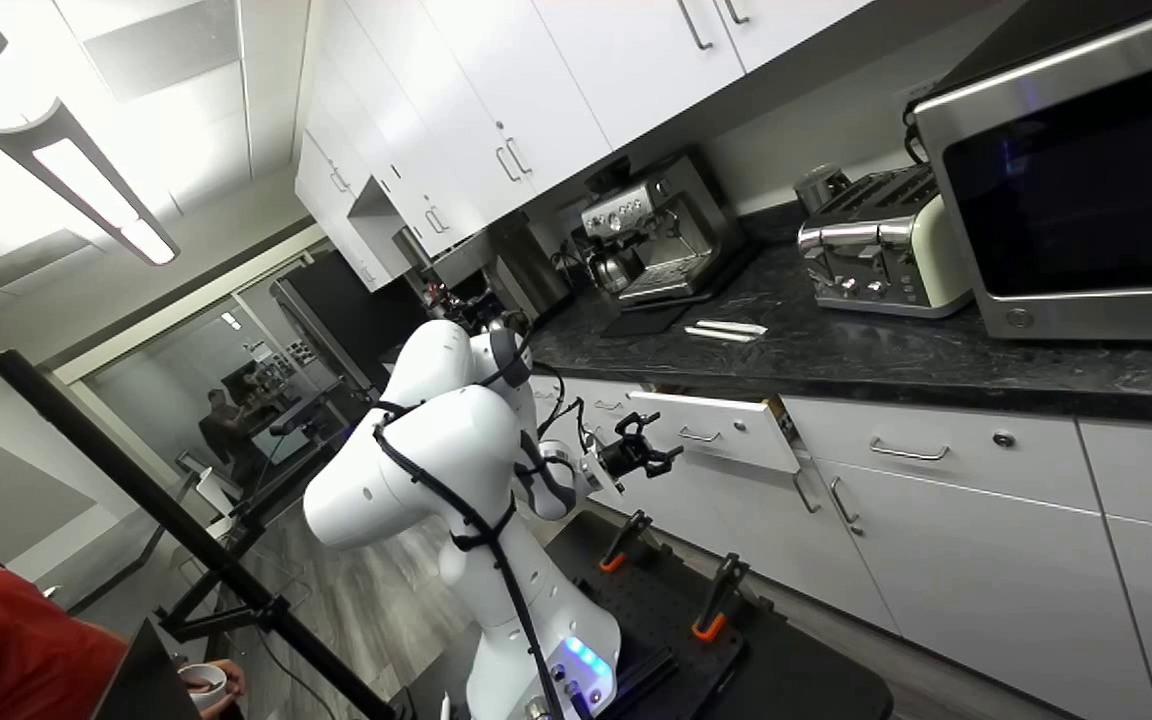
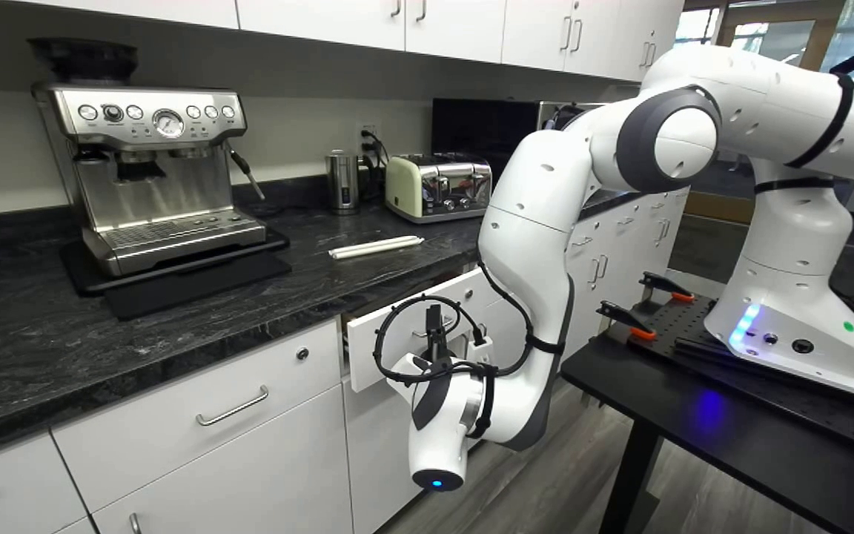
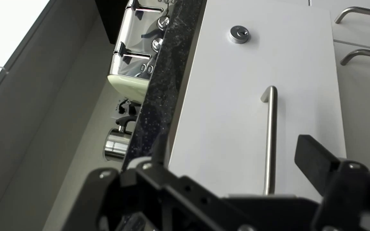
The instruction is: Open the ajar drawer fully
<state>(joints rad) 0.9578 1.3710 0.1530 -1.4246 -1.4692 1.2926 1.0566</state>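
Note:
The drawer has a flat white front and stands partly pulled out below the dark counter. Its front also shows in an exterior view and in the wrist view. Its silver bar handle shows in the wrist view and in an exterior view. My gripper is open and empty in front of the drawer. In the wrist view the handle runs between the spread fingers, nearer the right one. The handle's lower end is hidden by the gripper. The drawer's inside is mostly hidden.
The dark counter edge overhangs the drawer. White cabinet doors with bar handles lie below. A coffee machine, toaster, microwave and white sticks stand or lie on the counter. Orange-tipped clamps sit on the robot's table.

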